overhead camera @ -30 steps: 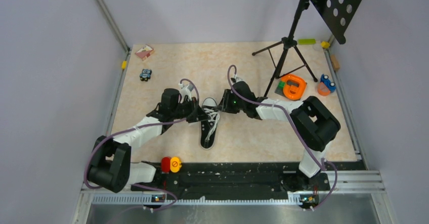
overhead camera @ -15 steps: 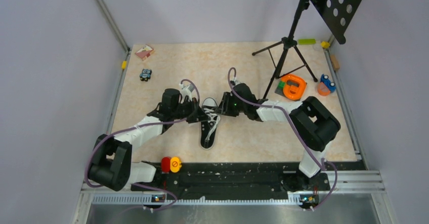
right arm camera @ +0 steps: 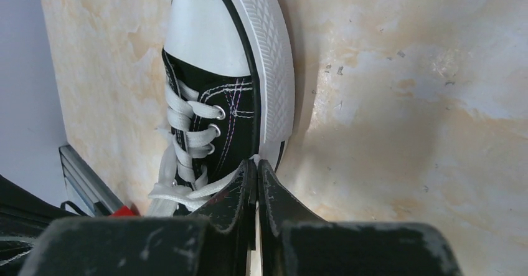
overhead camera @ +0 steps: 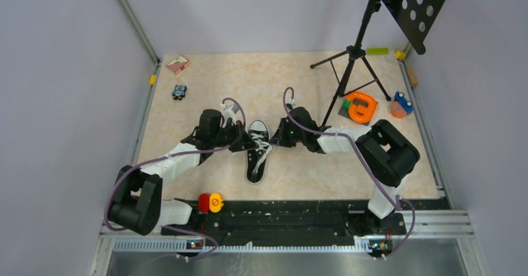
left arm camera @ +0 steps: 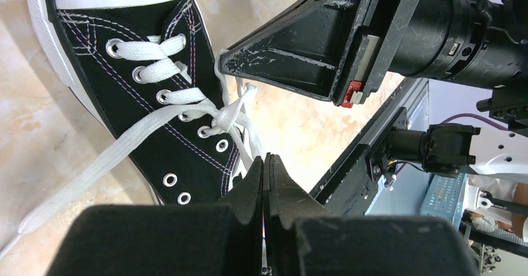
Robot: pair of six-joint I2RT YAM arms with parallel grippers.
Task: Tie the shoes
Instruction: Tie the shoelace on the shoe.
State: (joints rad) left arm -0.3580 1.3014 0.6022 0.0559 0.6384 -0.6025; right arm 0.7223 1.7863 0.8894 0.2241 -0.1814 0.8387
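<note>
A black sneaker (overhead camera: pixel 255 164) with white laces and a white toe cap lies mid-table between my two arms. My left gripper (overhead camera: pixel 247 140) sits at its left side, the right gripper (overhead camera: pixel 272 139) at its right side. In the left wrist view the left gripper (left arm camera: pixel 266 157) is shut, and two lace strands (left arm camera: pixel 246 136) run from the crossing on the shoe (left arm camera: pixel 155 120) into its tips. The right wrist view has the right gripper (right arm camera: pixel 256 162) shut beside the shoe (right arm camera: pixel 240 111); a flat lace (right arm camera: pixel 205 185) leads to its tips and white shows between them.
A black tripod (overhead camera: pixel 352 70) stands at the back right under a perforated black plate (overhead camera: pixel 423 2). Beside it lie an orange tool (overhead camera: pixel 361 106) and a blue toy (overhead camera: pixel 401 104). A small toy car (overhead camera: pixel 179 91) and a pink card (overhead camera: pixel 177 63) lie back left. Red and yellow buttons (overhead camera: pixel 210 202) sit on the near rail.
The right gripper has closed from partly open to shut at the shoe's right side, its wrist shifting slightly. The left arm and the shoe have stayed put.
</note>
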